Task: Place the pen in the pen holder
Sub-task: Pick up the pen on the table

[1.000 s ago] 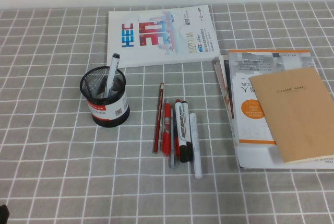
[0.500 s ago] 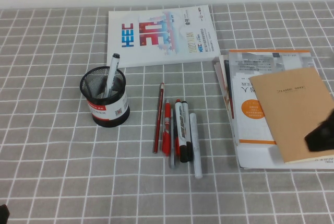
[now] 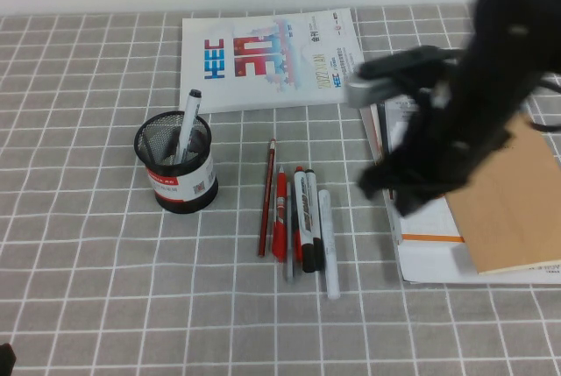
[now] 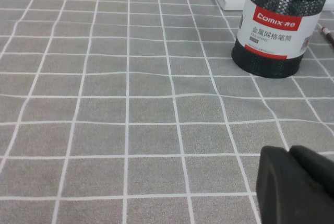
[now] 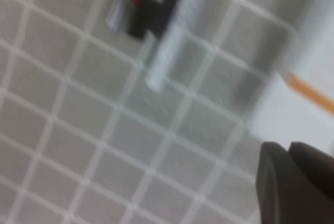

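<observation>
The slim white pen (image 3: pixel 328 244) lies on the grey checked cloth at the right end of a row of pens. It also shows blurred in the right wrist view (image 5: pixel 172 46). The black mesh pen holder (image 3: pixel 175 164) stands to the left of the row, with a grey pen (image 3: pixel 187 122) in it; the left wrist view shows it too (image 4: pixel 276 25). My right gripper (image 3: pixel 386 185) hangs above the books' left edge, just right of the pens, shut and empty (image 5: pixel 288 148). My left gripper (image 4: pixel 289 151) is shut and empty, low over the cloth near the front left corner.
In the row lie a pencil (image 3: pixel 266 196), a red pen (image 3: pixel 280 214) and a thick white marker with a black cap (image 3: pixel 307 218). A white booklet (image 3: pixel 272 59) lies at the back. A stack of books (image 3: pixel 491 209) lies on the right under my right arm.
My right arm has swung in from the right edge and now reaches over the books toward the pens. The pens, the holder and the left arm have not moved.
</observation>
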Robot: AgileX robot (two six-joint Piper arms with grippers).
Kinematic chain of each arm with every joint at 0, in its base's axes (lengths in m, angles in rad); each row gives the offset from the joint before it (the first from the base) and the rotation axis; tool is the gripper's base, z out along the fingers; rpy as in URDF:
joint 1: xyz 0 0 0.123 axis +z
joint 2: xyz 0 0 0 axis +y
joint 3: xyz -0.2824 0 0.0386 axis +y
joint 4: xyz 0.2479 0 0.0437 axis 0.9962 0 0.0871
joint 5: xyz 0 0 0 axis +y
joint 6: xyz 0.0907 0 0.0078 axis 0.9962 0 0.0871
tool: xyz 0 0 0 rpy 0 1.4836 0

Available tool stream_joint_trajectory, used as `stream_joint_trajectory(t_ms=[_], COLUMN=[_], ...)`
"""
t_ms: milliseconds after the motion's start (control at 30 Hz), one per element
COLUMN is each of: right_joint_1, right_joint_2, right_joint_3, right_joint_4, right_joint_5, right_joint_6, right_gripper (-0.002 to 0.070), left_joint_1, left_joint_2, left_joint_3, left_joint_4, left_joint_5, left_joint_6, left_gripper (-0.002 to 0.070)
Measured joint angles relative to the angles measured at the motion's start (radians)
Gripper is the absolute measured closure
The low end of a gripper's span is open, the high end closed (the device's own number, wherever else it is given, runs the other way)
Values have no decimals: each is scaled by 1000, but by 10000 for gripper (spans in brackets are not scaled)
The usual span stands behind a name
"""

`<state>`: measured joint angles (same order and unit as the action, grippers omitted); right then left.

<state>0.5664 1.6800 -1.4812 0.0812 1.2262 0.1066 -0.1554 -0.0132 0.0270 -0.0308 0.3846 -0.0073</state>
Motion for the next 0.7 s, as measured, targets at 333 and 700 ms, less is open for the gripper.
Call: stream_joint_trajectory(t_ms=[333, 700], right_joint_1=[68, 79], right_joint_2=[288, 440], right_joint_3=[-268, -315], right_joint_4=[8, -56], right_joint_5=[0, -2], right_joint_6=[145, 221], right_gripper=[688, 442], left_joint_1=[0, 0], left_joint_2=[0, 0], left_joint_3=[0, 0], left_joint_4=[0, 0], left_joint_5=[0, 0], left_joint_6=[0, 0], left_gripper=[680, 680])
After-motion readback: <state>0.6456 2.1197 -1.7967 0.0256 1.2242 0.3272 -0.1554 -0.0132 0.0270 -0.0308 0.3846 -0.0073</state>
